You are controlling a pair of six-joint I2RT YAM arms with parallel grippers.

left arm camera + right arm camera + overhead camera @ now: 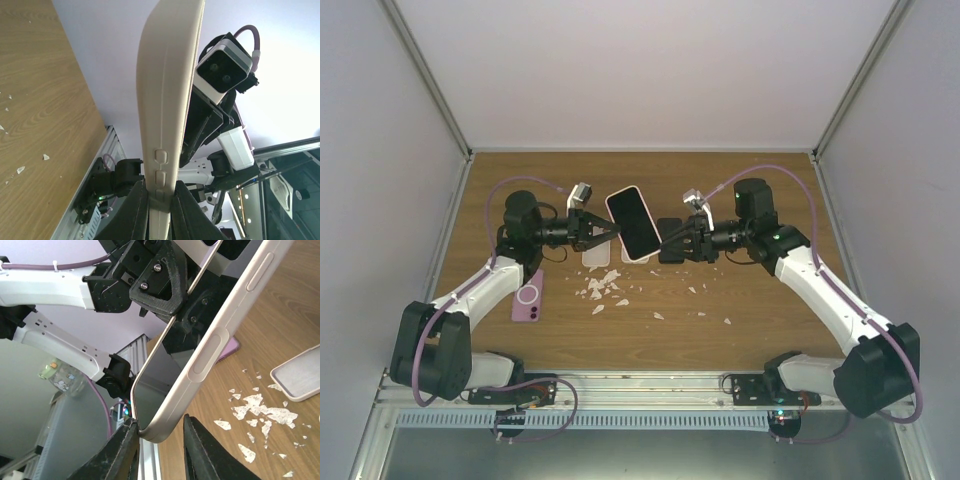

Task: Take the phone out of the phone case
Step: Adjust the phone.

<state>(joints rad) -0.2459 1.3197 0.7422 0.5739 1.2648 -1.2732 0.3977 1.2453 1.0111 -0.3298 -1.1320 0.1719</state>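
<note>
A phone in a cream case (633,222) hangs tilted above the table's middle, its dark screen facing up. My left gripper (603,232) is shut on the case's side edge (167,110), just below the raised buttons, with both fingers of that gripper (160,200) pressed against it. My right gripper (665,243) straddles the opposite lower corner of the case (220,340). In the right wrist view this gripper (160,432) has its left finger (125,450) touching the corner, while the right finger (200,450) stands a small gap away.
A purple case (528,296) lies flat beside the left arm. Pale empty cases (597,257) lie under the held phone, one (300,375) showing in the right wrist view. White scraps (605,290) are scattered over the wooden table (750,300).
</note>
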